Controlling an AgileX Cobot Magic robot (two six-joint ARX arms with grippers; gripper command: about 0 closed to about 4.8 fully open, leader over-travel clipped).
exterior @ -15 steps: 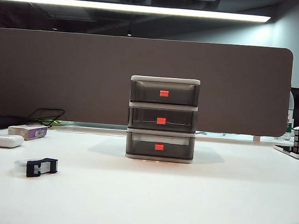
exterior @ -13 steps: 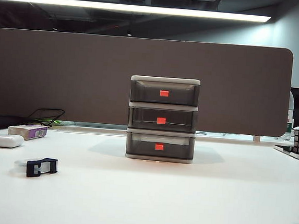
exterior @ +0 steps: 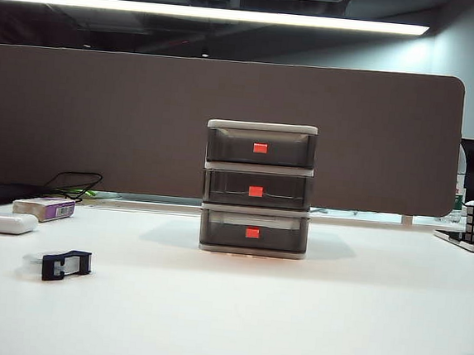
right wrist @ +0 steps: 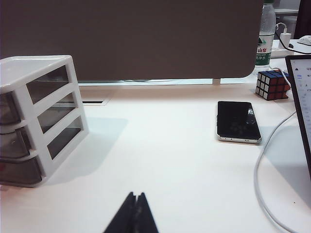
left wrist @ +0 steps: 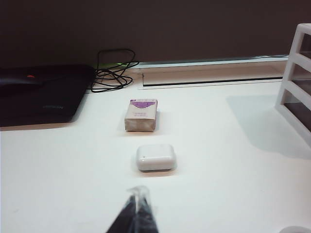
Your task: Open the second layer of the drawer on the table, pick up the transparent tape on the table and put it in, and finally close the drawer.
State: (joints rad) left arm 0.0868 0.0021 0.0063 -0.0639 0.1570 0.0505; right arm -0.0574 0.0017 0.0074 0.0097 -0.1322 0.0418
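1. One large white table [exterior: 357, 321] fronts a brown partition [exterior: 101, 116]; the transparent tape in its black cutter [exterior: 57, 264] lies at 8 o'clock from the smoky grey three-tier drawer [exterior: 257, 187], whose second layer [exterior: 257, 189] is closed.
2. Both grippers are unseen from outside; left gripper [left wrist: 137, 213] and right gripper [right wrist: 134, 213], fingers together, hover above the table.

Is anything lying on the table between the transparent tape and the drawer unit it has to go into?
Nothing visible does. In the exterior view the transparent tape lies left of the drawer with bare table between them. The second layer is not yet open. Both the left gripper and right gripper are shut, away from both.
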